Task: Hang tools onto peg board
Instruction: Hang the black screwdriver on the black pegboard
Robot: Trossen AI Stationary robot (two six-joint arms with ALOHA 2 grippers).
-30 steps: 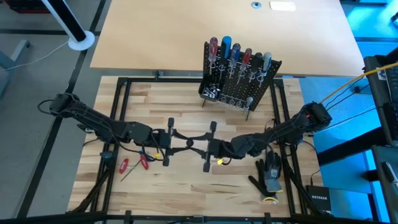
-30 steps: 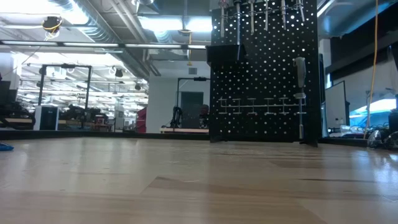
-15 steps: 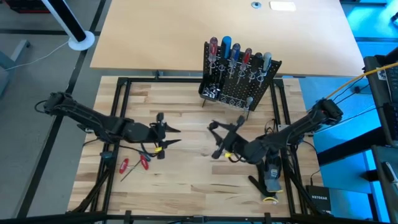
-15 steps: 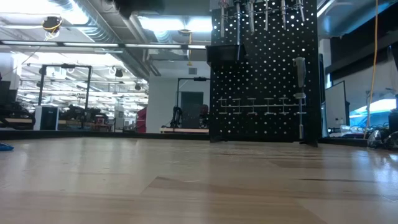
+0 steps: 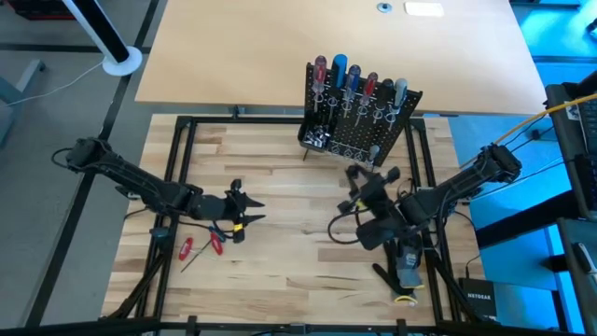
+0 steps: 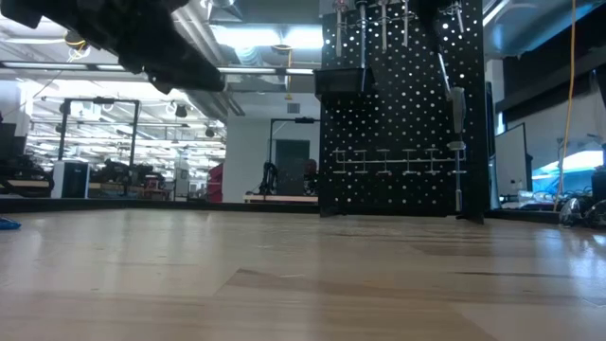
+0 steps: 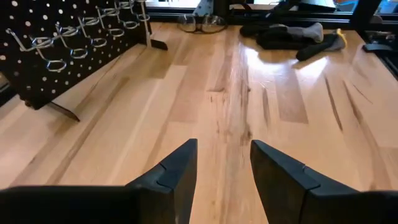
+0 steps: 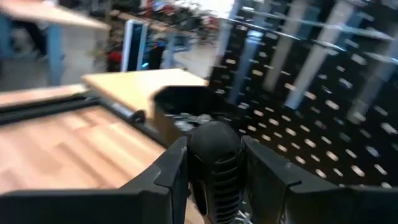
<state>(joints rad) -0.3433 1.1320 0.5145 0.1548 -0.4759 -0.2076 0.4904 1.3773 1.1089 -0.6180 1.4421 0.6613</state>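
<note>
Here, left to right across the high view:

Left arm: reaches in from the left edge of the frame toward the lower middle of the table [image 5: 280, 280].

Left gripper [image 5: 250, 209]: sits left of centre over bare wood. In the left wrist view its two dark fingers [image 7: 177, 171] stand apart with only tabletop showing in the gap; they pinch nothing.

Loose tools: two red-handled screwdrivers [image 5: 201, 246] lie on the table at lower left, just below the left gripper and apart from it.

Peg board [image 5: 359, 140]: stands at upper centre of the high view, near the far edge of the slatted tabletop, tilted back on thin legs. In the low view it fills the upper right of the frame as a black perforated panel.

Hung tools [image 5: 359, 84]: red, blue and grey-black handles line the top row of the board.

Right gripper [image 5: 368, 182]: right of centre, just below the board's lower edge. In the right wrist view its fingers [image 8: 171, 171] are pressed on either side of a black ribbed tool handle [image 8: 216, 158], with the board's holes close behind.

Glove [image 5: 406, 261]: black and grey, flat at lower right, under the right arm.
</note>
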